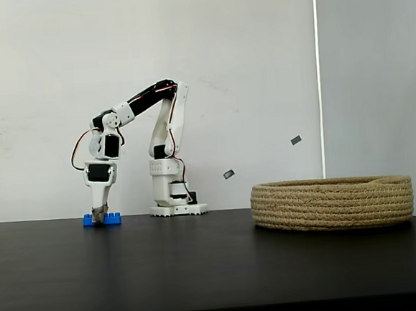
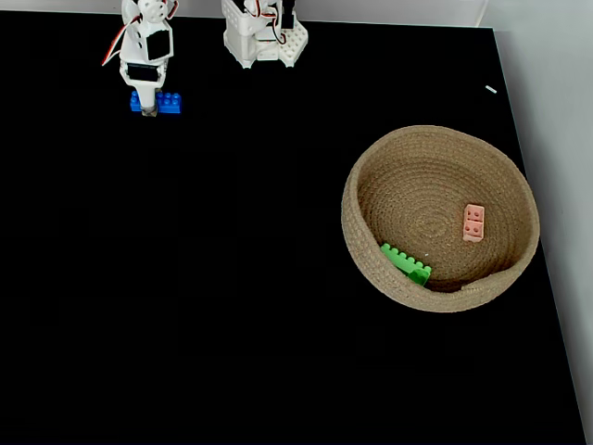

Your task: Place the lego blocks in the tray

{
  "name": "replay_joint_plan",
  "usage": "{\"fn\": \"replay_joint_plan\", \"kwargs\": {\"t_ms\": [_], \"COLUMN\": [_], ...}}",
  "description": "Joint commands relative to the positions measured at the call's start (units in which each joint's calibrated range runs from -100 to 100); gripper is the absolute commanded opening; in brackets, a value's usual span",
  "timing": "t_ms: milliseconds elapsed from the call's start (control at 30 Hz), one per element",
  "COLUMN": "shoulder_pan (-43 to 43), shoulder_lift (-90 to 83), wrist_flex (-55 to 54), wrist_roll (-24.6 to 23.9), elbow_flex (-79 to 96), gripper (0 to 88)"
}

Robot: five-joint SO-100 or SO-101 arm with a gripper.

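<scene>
At the left of a fixed view the gripper [image 1: 100, 217] points straight down onto the blue lego block [image 1: 102, 220] lying on the black table [image 1: 202, 264]; whether its fingers clamp the block cannot be told. At right, the tray [image 2: 371, 167] holds the green block [image 2: 406, 262] and pink block [image 2: 473, 222].

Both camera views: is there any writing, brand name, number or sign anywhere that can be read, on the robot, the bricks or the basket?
None can be read.
The white arm, blue brick, green brick, pink brick and rope basket show no lettering.
Two small grey marks on the wall are too small to tell.
</scene>
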Motion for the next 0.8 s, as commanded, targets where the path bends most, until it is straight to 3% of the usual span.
{"fn": "replay_joint_plan", "kwargs": {"t_ms": [0, 133, 267, 433, 567, 767], "shoulder_pan": [-8.5, -22.8, -41.7, -62.6, -73.8, -79.8], "shoulder_lift": [-2.8, -5.2, -12.6, -20.4, -20.5, -11.5], "wrist_flex": [15.9, 35.9, 39.8, 29.7, 19.0, 0.4], "wrist_roll": [-5.8, -15.4, -27.6, -40.8, -43.5, -45.9], "elbow_flex": [-13.4, -29.8, -34.2, -33.5, -31.3, -29.7], "gripper": [0.1, 0.1, 0.1, 0.1, 0.2, 0.3]}}
